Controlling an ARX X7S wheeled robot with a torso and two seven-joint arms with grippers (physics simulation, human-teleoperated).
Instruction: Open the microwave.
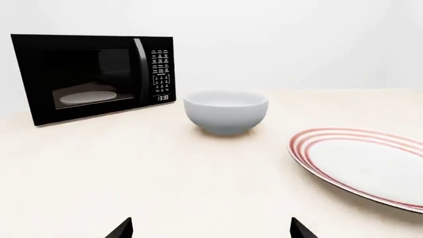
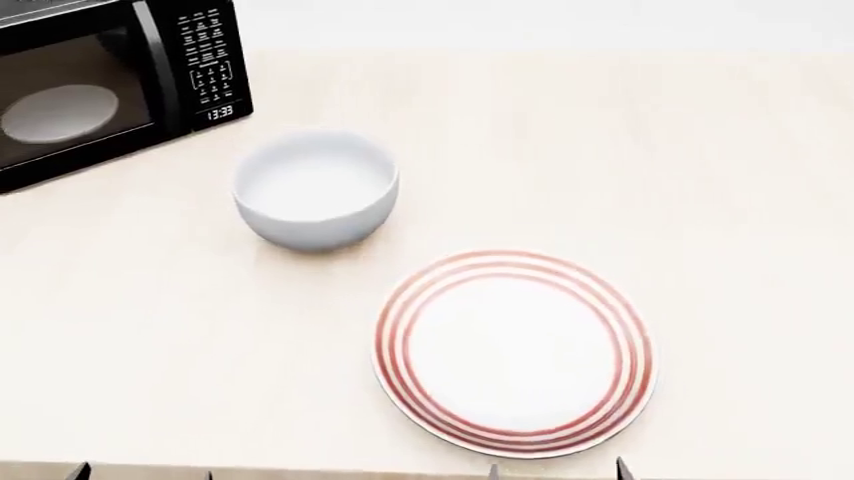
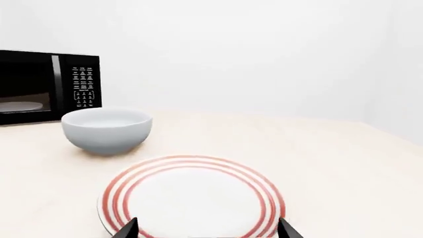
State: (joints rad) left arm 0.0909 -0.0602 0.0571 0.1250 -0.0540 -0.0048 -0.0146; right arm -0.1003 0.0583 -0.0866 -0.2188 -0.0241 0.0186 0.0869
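Observation:
The black microwave stands at the table's far left with its glass door shut. Its vertical handle runs beside the white-marked button panel, and a pale round plate shows inside. It also appears as the microwave in the head view and the microwave in the right wrist view. My left gripper is open, low over bare table, well short of the microwave. My right gripper is open too, with its tips over the near rim of a striped plate. Neither holds anything.
A pale grey bowl sits just right of the microwave's front, between it and my grippers. A white plate with red rings lies near the front edge of the light wooden table. A white wall stands behind.

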